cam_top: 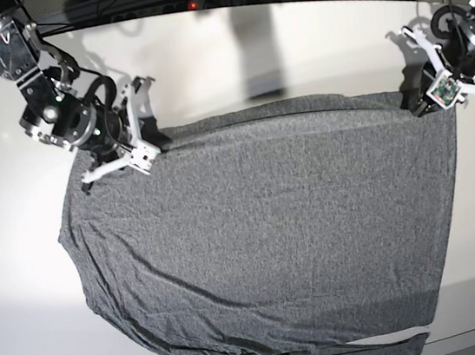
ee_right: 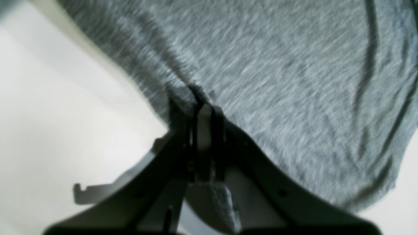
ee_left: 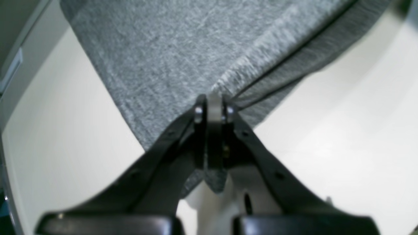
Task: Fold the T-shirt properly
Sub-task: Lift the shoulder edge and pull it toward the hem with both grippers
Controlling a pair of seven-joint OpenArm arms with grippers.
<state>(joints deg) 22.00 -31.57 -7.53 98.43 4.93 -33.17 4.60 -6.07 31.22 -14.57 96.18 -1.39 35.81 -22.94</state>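
T-shirt cloth is spread wide on the white table, heather-grey, thin and lightly creased. Its far edge is clamped at one corner by the left tool and at the other by the right tool. Little folding appears done; most folds are judged outstanding.

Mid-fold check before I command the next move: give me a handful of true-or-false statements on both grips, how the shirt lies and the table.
1. The left gripper is shut on the T-shirt. True.
2. The right gripper hangs open above the cloth. False: it is shut on the T-shirt's edge.
3. The T-shirt is bunched in a ball. False: it lies spread wide over the white table.
4. Both grips are at the shirt's far edge in the base view. True.
5. The near edge hangs past the table's front edge. True, by the base view.
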